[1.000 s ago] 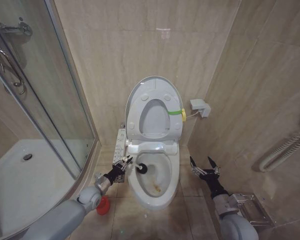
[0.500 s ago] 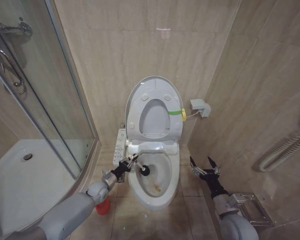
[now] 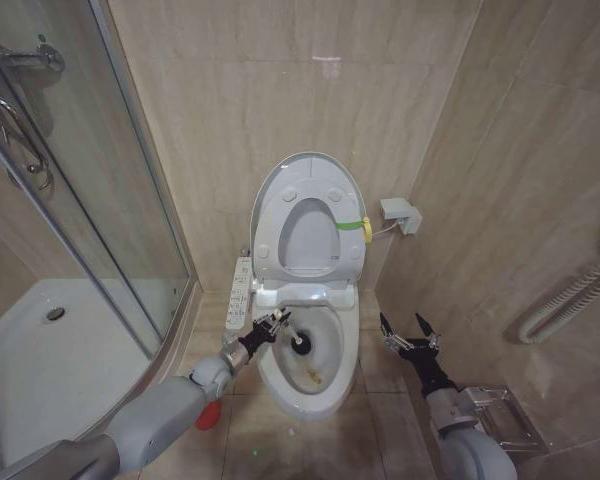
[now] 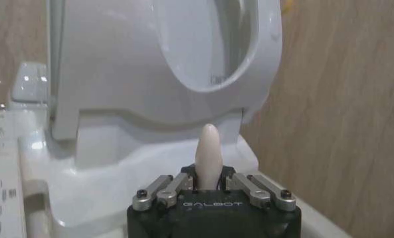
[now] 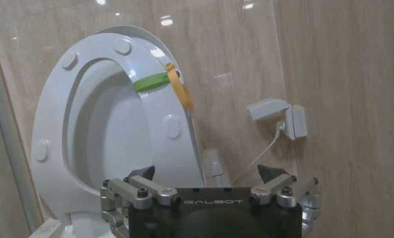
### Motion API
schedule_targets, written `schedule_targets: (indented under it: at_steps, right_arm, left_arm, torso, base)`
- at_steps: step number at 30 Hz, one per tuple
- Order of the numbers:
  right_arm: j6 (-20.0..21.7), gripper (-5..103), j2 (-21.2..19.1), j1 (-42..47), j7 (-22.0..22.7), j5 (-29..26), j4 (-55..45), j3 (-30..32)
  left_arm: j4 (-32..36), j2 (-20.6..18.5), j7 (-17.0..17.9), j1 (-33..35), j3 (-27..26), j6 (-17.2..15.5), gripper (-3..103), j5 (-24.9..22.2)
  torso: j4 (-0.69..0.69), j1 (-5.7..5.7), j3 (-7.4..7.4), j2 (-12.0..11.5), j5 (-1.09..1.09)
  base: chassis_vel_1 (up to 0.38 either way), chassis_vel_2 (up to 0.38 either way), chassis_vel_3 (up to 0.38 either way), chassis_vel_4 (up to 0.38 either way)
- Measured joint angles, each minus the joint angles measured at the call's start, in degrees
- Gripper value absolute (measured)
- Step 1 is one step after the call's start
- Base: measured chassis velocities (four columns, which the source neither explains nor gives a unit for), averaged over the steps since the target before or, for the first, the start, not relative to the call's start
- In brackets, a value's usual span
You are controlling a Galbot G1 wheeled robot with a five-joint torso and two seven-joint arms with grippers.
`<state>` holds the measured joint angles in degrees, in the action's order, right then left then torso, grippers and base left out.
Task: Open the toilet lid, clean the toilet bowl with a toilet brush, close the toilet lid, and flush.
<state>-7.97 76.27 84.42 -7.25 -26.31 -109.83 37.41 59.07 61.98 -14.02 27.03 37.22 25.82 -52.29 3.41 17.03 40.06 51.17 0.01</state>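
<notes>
The toilet lid (image 3: 308, 236) stands upright against the wall, with the ring seat and its yellow-green band (image 3: 352, 224) raised in front of it. Below, the white toilet bowl (image 3: 351, 352) lies open, a brownish stain (image 3: 315, 378) at its bottom. My left gripper (image 3: 271, 327) reaches over the bowl's left rim, shut on the toilet brush's pale handle (image 4: 207, 147). The brush's dark head (image 3: 302, 346) sits inside the bowl above the stain. My right gripper (image 3: 408, 331) hangs open beside the bowl's right side, holding nothing; the right wrist view shows it (image 5: 206, 172) facing the raised lid (image 5: 135, 31).
A red brush holder (image 3: 208, 414) stands on the floor left of the bowl. The bidet control strip (image 3: 240, 290) runs along the bowl's left side. A glass shower door (image 3: 80, 200) closes off the left. A wall box (image 3: 400, 213) with a cable sits right of the lid.
My left gripper has moved right and farther over the bowl, carrying the brush head from the bowl's left edge toward its middle. The right arm has stayed still.
</notes>
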Motion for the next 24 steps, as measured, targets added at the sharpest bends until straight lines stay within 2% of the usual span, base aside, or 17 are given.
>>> schedule_targets:
  at_steps: [12, 17, 24]
  right_arm:
    - [0.0, 100, 0.0, 0.0, 0.0, 0.0, 0.0, 0.0]
    - [0.0, 100, 0.0, 0.0, 0.0, 0.0, 0.0, 0.0]
    - [0.0, 100, 0.0, 0.0, 0.0, 0.0, 0.0, 0.0]
  left_arm:
    - [-0.8, -0.1, 0.0, 0.8, 0.5, 0.0, 22, 0.9]
    - [2.3, -1.6, 1.1, 0.5, -0.2, 0.0, 22, 1.0]
    - [10.2, -5.7, 2.9, 2.5, -2.8, 0.6, 22, 2.8]
  torso:
    - [-0.01, 0.0, 0.0, 0.0, -0.01]
    - [0.0, 0.0, 0.0, 0.0, -0.01]
    - [-0.01, 0.0, 0.0, 0.0, -0.01]
  base:
    - [0.0, 0.0, 0.0, 0.0]
    - [0.0, 0.0, 0.0, 0.0]
    - [0.0, 0.0, 0.0, 0.0]
